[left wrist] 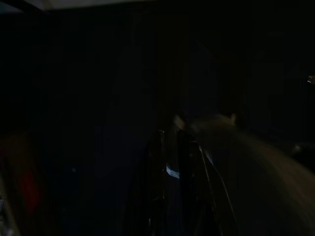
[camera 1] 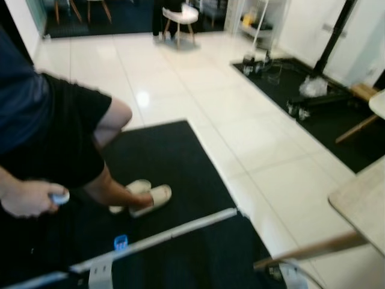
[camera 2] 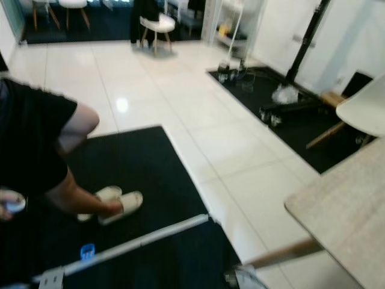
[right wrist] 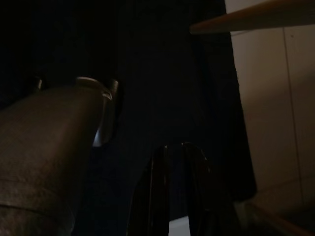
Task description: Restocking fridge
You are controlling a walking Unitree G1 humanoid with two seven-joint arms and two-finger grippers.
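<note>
Head views are smearing a bit for me. The person (camera 1: 54, 138) is getting chopped off by the left edge, the bench (camera 2: 343, 211) is running off the right. Left wrist view is sitting so dark I'm barely making out the left gripper (left wrist: 170, 147).

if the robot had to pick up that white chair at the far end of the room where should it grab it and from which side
The white chair is far off and blurred, so this is a guess. Its seat shell rests on splayed wooden legs, and the shell's rim looks like the only thin edge the fingers could close over. Come from the near, open-floor side, over the white tiles. The legs slant, so a grip there might slip.
</note>
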